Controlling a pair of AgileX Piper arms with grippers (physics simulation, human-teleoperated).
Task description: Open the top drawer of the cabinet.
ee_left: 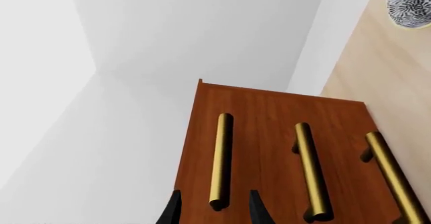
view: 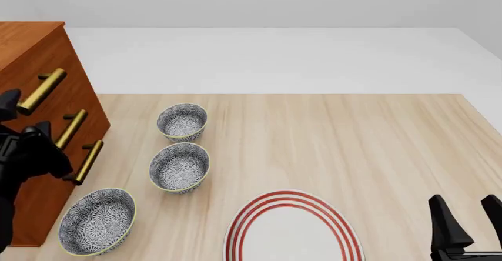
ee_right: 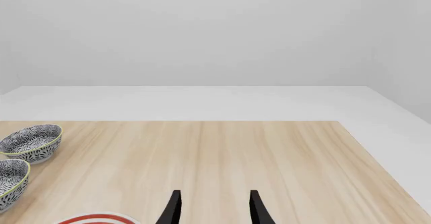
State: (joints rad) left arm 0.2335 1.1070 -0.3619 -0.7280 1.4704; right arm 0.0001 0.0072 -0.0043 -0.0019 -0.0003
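Three patterned bowls sit in a loose line on the pale wooden table (view: 377, 137). The far bowl (view: 182, 121) is the smallest-looking, upright, dark speckled print inside with a yellowish rim. Just nearer comes the middle bowl (view: 180, 166), close to the first but apart from it. Then the near bowl (view: 96, 221), off to the left, down by the front edge. To their right, at the near edge, a white plate (view: 293, 230) with red rings around its rim, cut off by the frame. Behind the table, plain white floor and wall.
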